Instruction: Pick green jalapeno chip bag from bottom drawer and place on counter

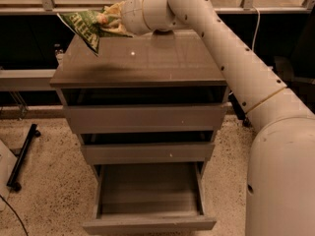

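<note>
The green jalapeno chip bag hangs tilted above the back left corner of the counter, clear of its surface. My gripper is opening at the bag's right end, at the end of my white arm reaching in from the right. The bottom drawer is pulled open and its inside looks bare. The two upper drawers sit slightly ajar.
A window ledge and rail run behind the cabinet. A black stand leg lies on the speckled floor at the left. A dark office-chair base stands right of the cabinet.
</note>
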